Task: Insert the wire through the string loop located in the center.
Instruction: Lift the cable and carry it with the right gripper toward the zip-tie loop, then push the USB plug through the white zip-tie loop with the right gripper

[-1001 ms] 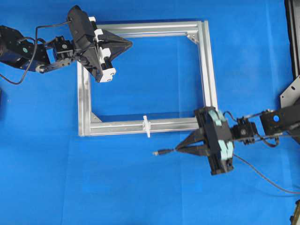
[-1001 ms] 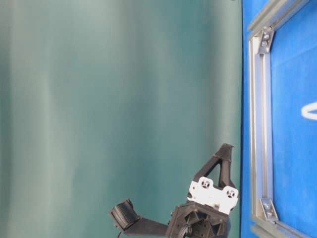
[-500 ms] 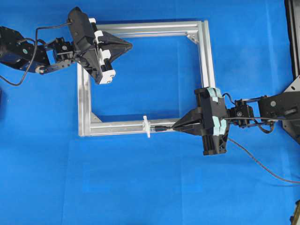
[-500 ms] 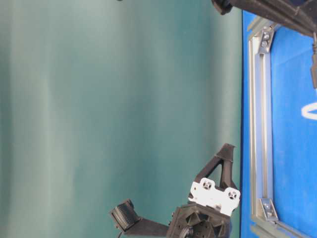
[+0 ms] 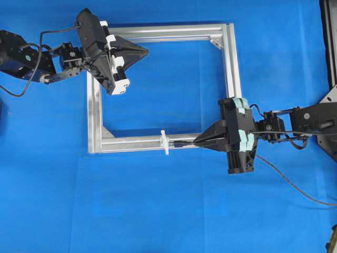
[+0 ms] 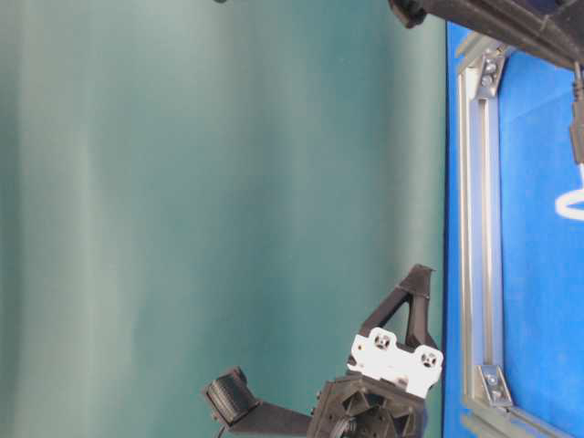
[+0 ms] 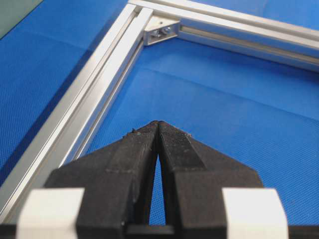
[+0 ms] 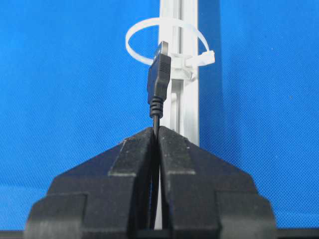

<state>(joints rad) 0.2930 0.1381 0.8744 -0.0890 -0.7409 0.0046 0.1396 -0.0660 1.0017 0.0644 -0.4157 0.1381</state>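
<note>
Swinging in from the open cloth below the frame's near rail, the right gripper [image 5: 197,141] has carried the wire [image 8: 159,79] up onto that rail since a second ago, and over the last half second it has barely shifted. Its jaws are pressed together, pinching the wire just behind the plug, so the plug sticks out ahead of the fingertips and points along the silver frame [image 5: 131,143] toward the string loop [image 8: 167,42]. From the right wrist view the plug's tip overlaps the loop's lower left edge, a little left of the opening's middle; whether it has already entered the ring cannot be told from these pictures. In the overhead view the tip sits just beside the loop, on its right. The left gripper [image 7: 158,124] hangs over the far left corner of the frame, well apart from the loop, its jaws pressed together on nothing. To finish the threading well, I judge the right arm should nudge the plug slightly toward the loop's centre and then push straight along the rail, slowly, since the thin loop will likely bend or tip if the plug catches its edge. Keeping the pinch firm should stop the free plug end from drooping.
</note>
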